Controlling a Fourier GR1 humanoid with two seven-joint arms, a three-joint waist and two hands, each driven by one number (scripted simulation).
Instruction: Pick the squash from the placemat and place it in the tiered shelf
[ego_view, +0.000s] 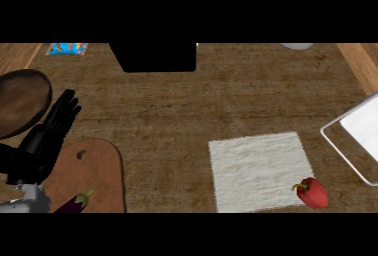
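Observation:
A white placemat (257, 170) lies on the brown counter at the lower middle right. The squash, which looks like a red bell pepper (314, 193) with a green stem, rests at its lower right corner, partly over the mat's edge. The tiered shelf (347, 147), white with a thin grey frame, comes in from the right edge just above the squash. My left hand (52, 130) shows at the far left, fingers straight and pointing up, holding nothing and far from the mat. My right hand appears nowhere in the view.
A wooden cutting board (100, 172) lies beside my left hand, with a dark eggplant (74, 203) at its lower edge. A brown round plate (18, 102) sits far left, a black box (155, 57) at the top, a blue packet (68, 48) top left.

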